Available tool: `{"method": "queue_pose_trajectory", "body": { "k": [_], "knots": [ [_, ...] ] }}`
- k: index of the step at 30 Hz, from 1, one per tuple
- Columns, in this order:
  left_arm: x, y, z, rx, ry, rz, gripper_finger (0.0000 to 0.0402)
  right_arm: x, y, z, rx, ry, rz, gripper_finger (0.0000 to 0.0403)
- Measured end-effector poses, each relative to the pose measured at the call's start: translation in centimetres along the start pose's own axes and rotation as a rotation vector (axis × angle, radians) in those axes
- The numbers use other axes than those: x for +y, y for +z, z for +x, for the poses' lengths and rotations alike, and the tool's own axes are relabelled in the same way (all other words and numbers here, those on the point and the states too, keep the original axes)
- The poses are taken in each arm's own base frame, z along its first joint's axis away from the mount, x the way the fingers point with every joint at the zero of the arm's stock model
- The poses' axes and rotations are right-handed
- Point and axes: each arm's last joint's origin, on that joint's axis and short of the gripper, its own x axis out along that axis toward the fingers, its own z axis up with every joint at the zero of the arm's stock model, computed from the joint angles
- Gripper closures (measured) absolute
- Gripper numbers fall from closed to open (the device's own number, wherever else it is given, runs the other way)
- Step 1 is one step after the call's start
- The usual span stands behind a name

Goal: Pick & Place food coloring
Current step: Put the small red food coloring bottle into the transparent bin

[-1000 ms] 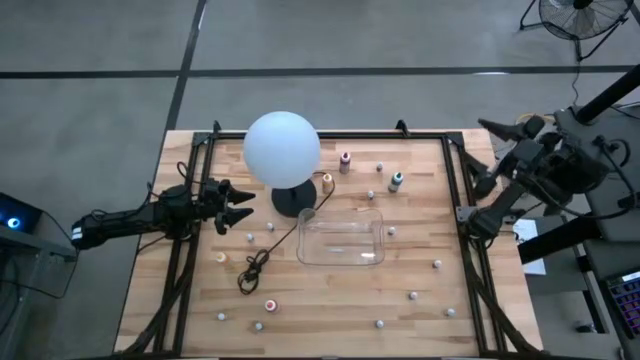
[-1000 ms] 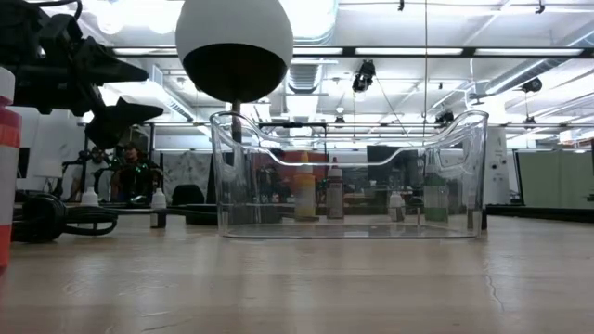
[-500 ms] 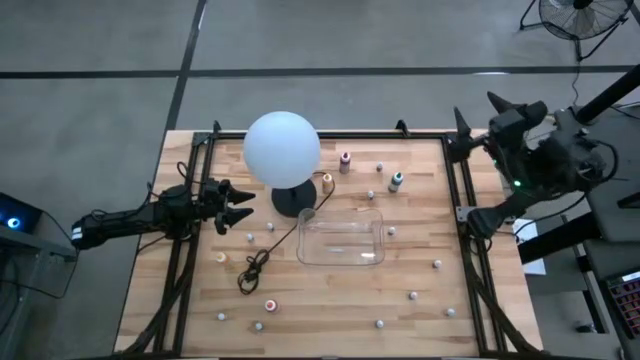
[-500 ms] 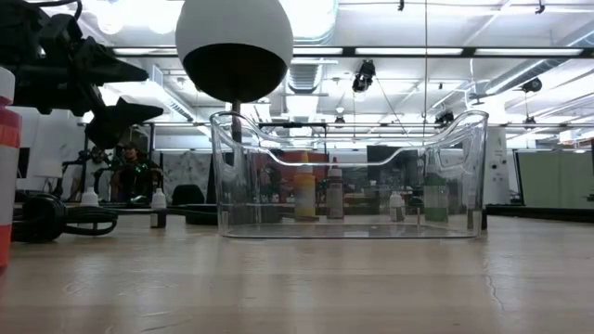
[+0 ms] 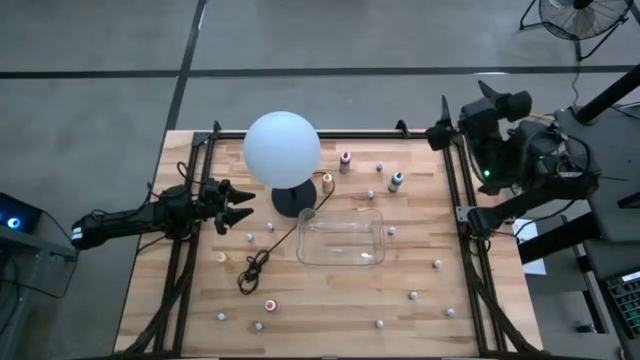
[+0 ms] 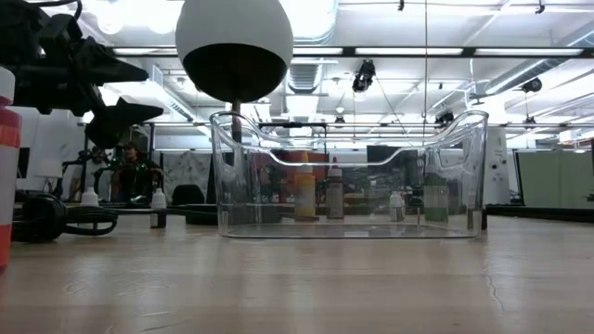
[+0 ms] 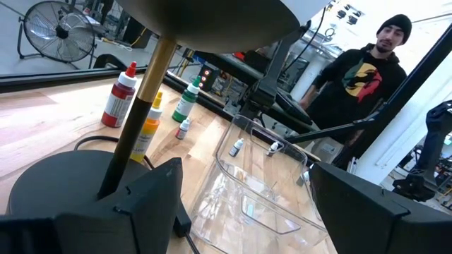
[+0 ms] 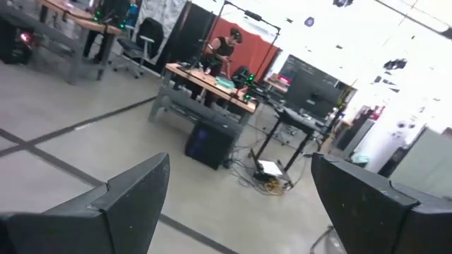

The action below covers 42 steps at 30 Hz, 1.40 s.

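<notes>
On the wooden table (image 5: 330, 300), the globe lamp (image 5: 282, 148) stood beside the clear tray (image 5: 340, 240). The left gripper (image 5: 240, 205), empty, was held partly open near the lamp base; the right gripper (image 5: 440, 130), spread and likewise empty, was raised off-table. Food coloring bottles (image 5: 396, 181) were scattered around the tray.

a clear tray (image 6: 348, 176) stands on the bench (image 6: 306, 283) beside the globe lamp (image 6: 234, 46). small bottles (image 6: 303, 193) show through it. the left claw (image 6: 116, 93) hangs open, upper left.
</notes>
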Motion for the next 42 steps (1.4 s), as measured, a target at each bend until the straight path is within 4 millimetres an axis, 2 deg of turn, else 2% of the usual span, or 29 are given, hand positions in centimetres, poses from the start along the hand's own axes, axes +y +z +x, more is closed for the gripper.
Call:
{"method": "queue_pose_trajectory", "body": {
  "k": [5, 9, 14, 21, 33, 38, 42],
  "knots": [
    [0.0, 0.0, 0.0, 0.0, 0.0, 0.0, 0.0122, 0.6, 1.1, 1.1, 0.027, -0.054, -0.066, 0.0067],
    [0.0, 0.0, 0.0, 0.0, 0.0, 0.0, 0.0122, 0.4, 2.0, 2.0, 0.048, -0.097, -0.049, 0.0067],
    [0.0, 0.0, 0.0, 0.0, 0.0, 0.0, 0.0122, 1.3, 2.3, 3.3, 0.071, -0.147, -0.058, 0.0067],
    [0.0, 0.0, 0.0, 0.0, 0.0, 0.0, 0.0122, 2.4, 2.0, 5.9, 0.084, -0.207, -0.029, 0.0067],
    [0.0, 0.0, 0.0, 0.0, 0.0, 0.0, 0.0122, 3.8, 1.3, 10.7, 0.029, -0.161, -0.101, 0.0067],
    [0.0, 0.0, 0.0, 0.0, 0.0, 0.0, 0.0122, 4.1, 0.3, 13.6, 0.032, -0.127, -0.192, 0.0067],
    [0.0, 0.0, 0.0, 0.0, 0.0, 0.0, 0.0122, 4.8, -1.2, 15.9, 0.066, -0.047, -0.23, 0.0067]
  ]
}}
